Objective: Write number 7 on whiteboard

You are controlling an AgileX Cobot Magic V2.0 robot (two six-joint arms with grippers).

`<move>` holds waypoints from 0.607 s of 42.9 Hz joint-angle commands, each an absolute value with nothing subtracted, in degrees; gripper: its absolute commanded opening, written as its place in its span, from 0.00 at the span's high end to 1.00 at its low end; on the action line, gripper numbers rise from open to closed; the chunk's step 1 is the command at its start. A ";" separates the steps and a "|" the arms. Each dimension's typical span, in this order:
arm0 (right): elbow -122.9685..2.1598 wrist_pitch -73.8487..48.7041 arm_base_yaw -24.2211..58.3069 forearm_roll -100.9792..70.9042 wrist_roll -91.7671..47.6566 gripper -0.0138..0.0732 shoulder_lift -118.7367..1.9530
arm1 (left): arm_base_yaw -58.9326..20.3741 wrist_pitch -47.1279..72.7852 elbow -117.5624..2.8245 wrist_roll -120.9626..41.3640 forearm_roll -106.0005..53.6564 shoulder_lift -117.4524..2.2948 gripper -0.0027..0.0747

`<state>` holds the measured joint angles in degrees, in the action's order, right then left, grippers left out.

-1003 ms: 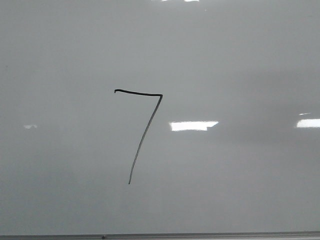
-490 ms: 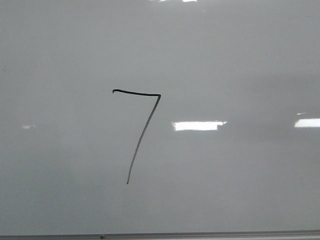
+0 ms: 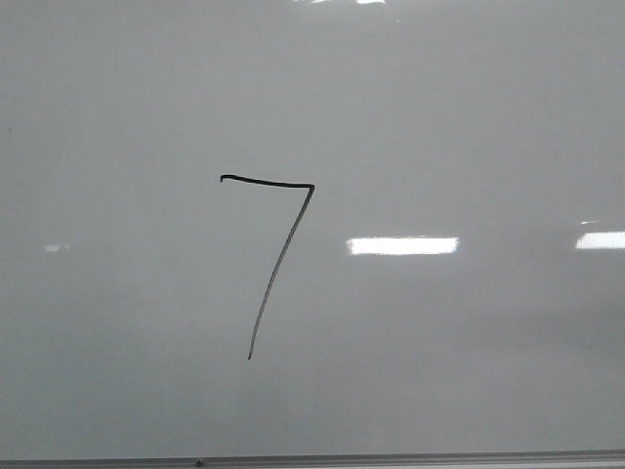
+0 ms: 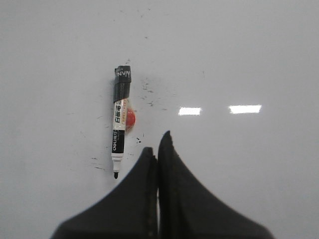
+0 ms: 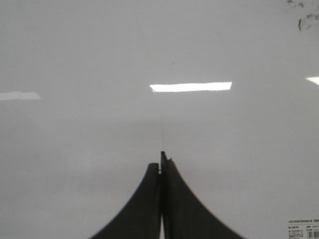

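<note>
Left gripper: fingers pressed together, nothing between them, poised over the board surface. A black-barrelled marker lies flat just beside the fingertips, uncapped, its bare tip pointing toward the gripper and its dark end away from it. It is not held. A small red object sits against the barrel's middle; what it is cannot be determined. Faint black smudges dot the surface around the marker.

Centre, front view: the whiteboard fills the frame, its thin grey frame edge along the bottom. The number 7 is drawn slightly left of centre: short top stroke with a small hook at its left end, then a long slanted downstroke thinning toward its foot. The figure reads as complete and legible. No arm or gripper appears in this view.

Right gripper: likewise clenched and empty, over bare board. Some dark smudges lie at one corner and a small printed label at another.

Assessment: the writing step appears finished and the marker set down. What remains, if anything, is for both arms to hold clear of the figure. Main risk: a finger dragging across wet ink, or the uncapped tip being nudged and marking the board. Nothing obstructs the figure itself; bright glare patches lie right of it, not over it.
</note>
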<state>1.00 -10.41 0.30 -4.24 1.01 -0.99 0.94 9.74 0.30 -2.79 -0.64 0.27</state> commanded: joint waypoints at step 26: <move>1.30 -10.13 -0.14 -3.38 1.25 0.92 1.66 | 1.01 4.48 0.53 -2.31 -0.68 1.07 0.99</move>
